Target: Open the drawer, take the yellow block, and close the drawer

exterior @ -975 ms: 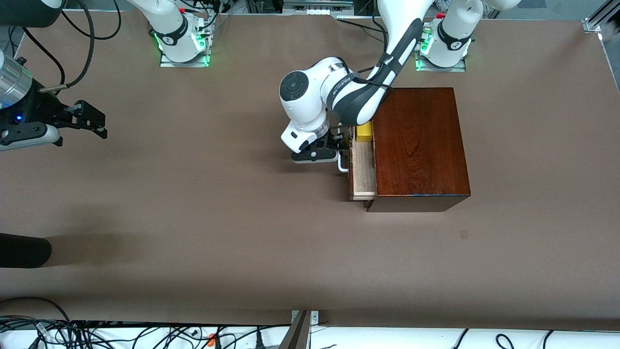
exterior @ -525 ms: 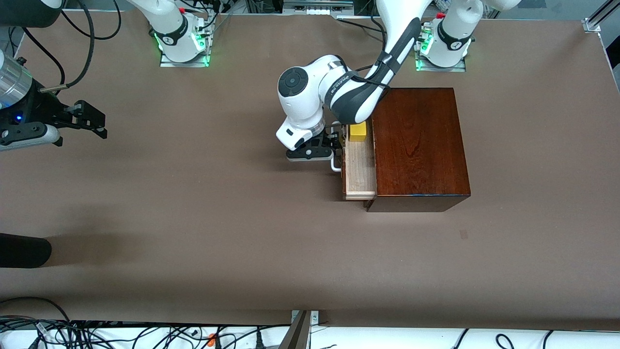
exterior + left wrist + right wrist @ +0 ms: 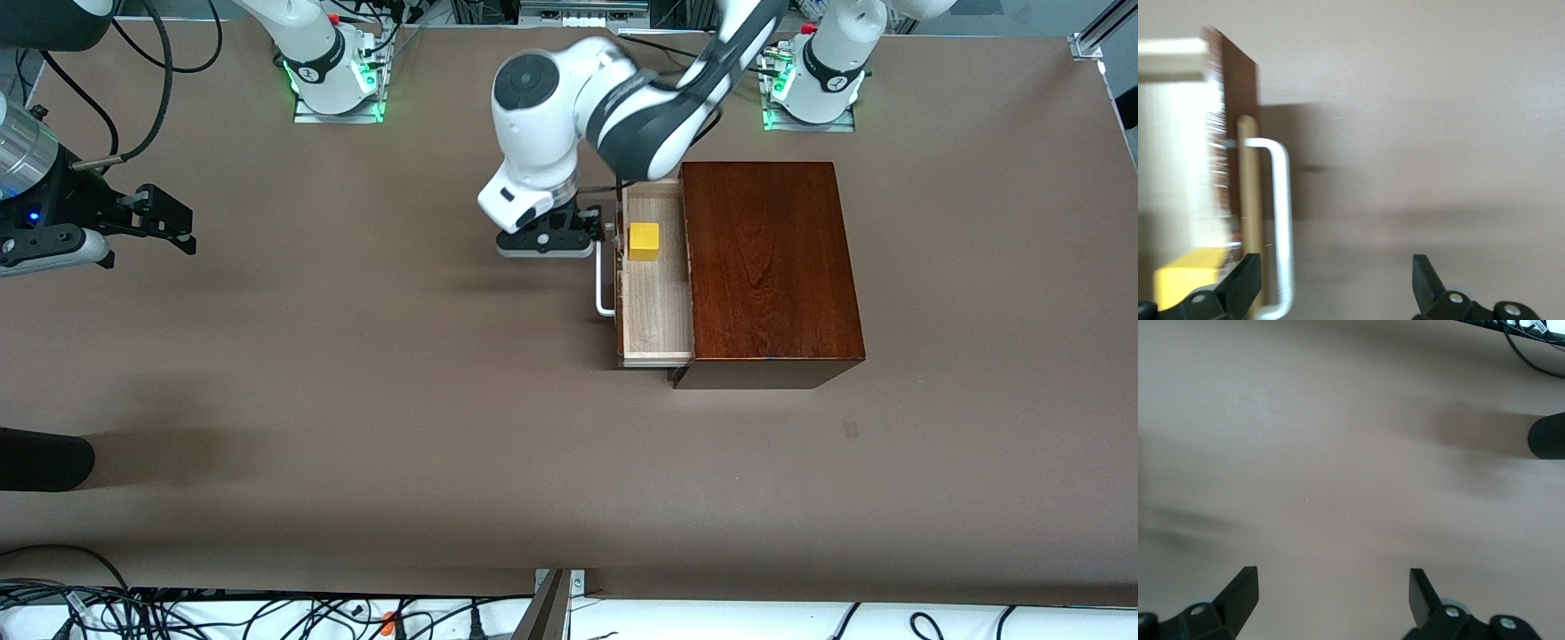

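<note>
Drawer now pulled further out vs a sec ago, yellow block fully exposed inside. Left gripper, fingers apart, off white handle; next likely grab block. Right gripper waits, fingers apart, at its table end.

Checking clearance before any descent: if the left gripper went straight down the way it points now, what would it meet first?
Probably bare table: the open left gripper points down beside the drawer, one finger close to its white handle, though depth is unclear.
</note>
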Tool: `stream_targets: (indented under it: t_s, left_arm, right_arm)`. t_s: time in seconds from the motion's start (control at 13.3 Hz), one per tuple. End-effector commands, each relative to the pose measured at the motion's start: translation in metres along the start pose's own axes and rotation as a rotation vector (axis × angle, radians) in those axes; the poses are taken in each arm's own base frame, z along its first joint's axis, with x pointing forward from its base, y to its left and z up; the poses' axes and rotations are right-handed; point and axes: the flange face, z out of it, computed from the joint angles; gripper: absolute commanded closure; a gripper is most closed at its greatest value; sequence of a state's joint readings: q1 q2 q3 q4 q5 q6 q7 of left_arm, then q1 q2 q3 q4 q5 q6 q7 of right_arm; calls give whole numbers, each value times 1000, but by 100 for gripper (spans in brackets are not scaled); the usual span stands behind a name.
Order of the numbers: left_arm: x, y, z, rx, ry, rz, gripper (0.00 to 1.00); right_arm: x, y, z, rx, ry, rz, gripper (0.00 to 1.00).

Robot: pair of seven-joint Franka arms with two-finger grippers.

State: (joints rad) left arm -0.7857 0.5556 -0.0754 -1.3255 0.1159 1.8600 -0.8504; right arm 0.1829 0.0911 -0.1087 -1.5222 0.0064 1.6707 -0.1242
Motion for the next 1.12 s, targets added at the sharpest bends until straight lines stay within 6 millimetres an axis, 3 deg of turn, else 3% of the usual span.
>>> stream_targets:
  t_s: [0.0,0.22,0.45,0.6,0.75,0.9,0.97,1.05]
  left_arm:
    - [22,-68,-50,37,-51,80,0]
    - [57,-158,-88,53,-96,114,0]
    - [89,-256,-112,45,-128,137,0]
    - [101,-306,-123,37,-132,142,0]
    - [105,-347,-129,30,-159,107,0]
    - [111,-388,-136,-45,-176,95,0]
    - [106,-409,-153,-62,-155,107,0]
    - [104,-427,-156,-67,-152,115,0]
  right_arm:
    - [1,6,-4,-5,-3,0,0]
    - [1,5,-4,-6,-5,-3,0]
    - [1,-15,-2,-2,-18,-38,0]
    - [0,-56,-1,5,-46,-108,0]
    - [-4,-112,-7,12,-41,-200,0]
    - [-5,-174,15,22,-81,-307,0]
    - [-4,-212,41,24,-127,-376,0]
    - [-9,-249,47,27,-131,-470,0]
